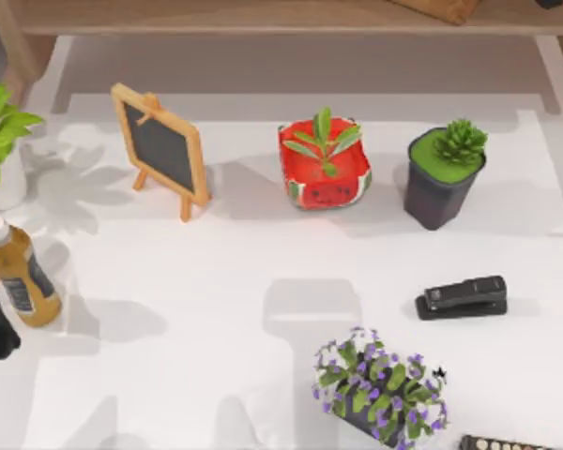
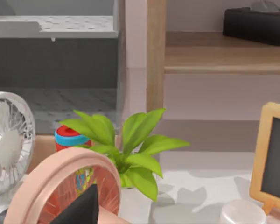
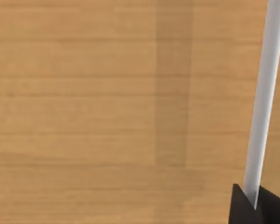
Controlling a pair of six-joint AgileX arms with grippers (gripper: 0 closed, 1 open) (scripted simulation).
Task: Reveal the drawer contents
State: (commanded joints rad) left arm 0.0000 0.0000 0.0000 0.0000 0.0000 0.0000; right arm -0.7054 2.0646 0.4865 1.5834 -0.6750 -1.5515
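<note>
Two things: where's the drawer, and what's each gripper doing?

> The plain light-wood drawer front (image 3: 84, 112) is right up against my right wrist camera. Its pale metal bar handle (image 3: 263, 93) runs down to my right gripper (image 3: 259, 207), which sits at the bar's end. Can't tell if the grip is closed on it.

And the left?

> My left gripper (image 2: 84, 210) is parked at the white table's (image 1: 216, 309) left edge, near the amber bottle with a white cap (image 1: 19, 277). Ahead of it are a leafy green plant in a white pot (image 2: 130, 158) and a wood-framed chalkboard easel (image 1: 161, 148). Can't tell its opening either.
</note>
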